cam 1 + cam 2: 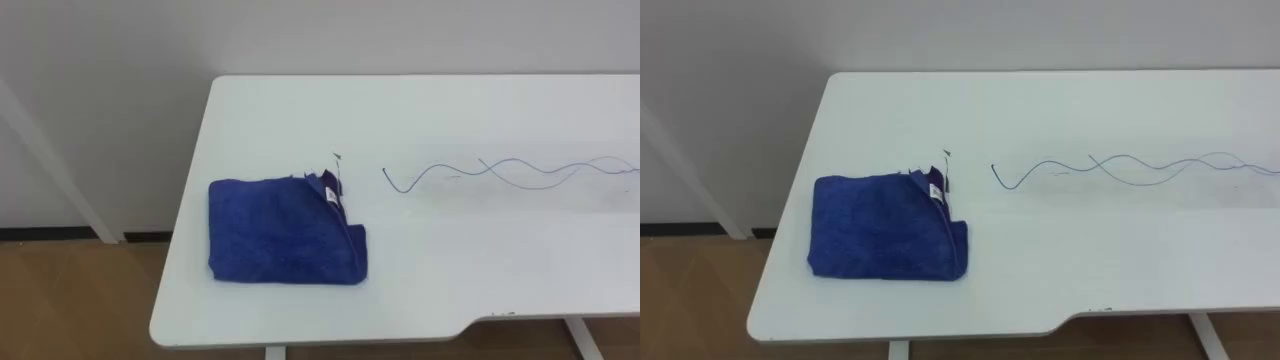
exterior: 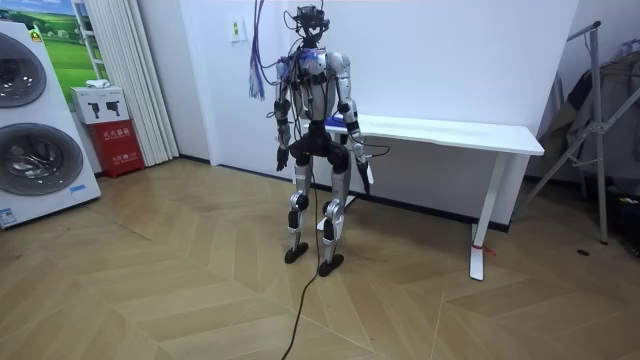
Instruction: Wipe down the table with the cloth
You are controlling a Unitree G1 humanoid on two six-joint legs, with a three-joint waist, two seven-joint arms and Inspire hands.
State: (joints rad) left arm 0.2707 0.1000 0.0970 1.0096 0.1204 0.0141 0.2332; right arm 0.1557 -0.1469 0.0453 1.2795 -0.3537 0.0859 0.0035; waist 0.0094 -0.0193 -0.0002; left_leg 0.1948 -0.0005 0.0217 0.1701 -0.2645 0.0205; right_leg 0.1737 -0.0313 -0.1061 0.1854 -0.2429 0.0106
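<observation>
The blue folded towel (image 1: 285, 232) lies flat in the lower left of the left eye view, near the left end of the white table (image 1: 450, 290) and close to its front edge. No hand touches it. A small label (image 1: 332, 191) sticks up at its upper right corner. Just right of the towel, a thin blue wavy line (image 1: 500, 172) starts on the tabletop and runs across the middle of the frame to the right edge. This looks like the mark to be wiped away.

In the room view the robot stands upright at the table's end, in the upper middle of the frame. Its left hand (image 2: 283, 158) and right hand (image 2: 364, 178) hang low by its hips and appear to hold nothing. The fingers of both hands are fully open.

I judge the task not yet begun: the step in hand is the reach for the towel. The next move calls for raising a hand over the table, closing it on the towel, then sweeping rightward along the line with steady downward pressure.
</observation>
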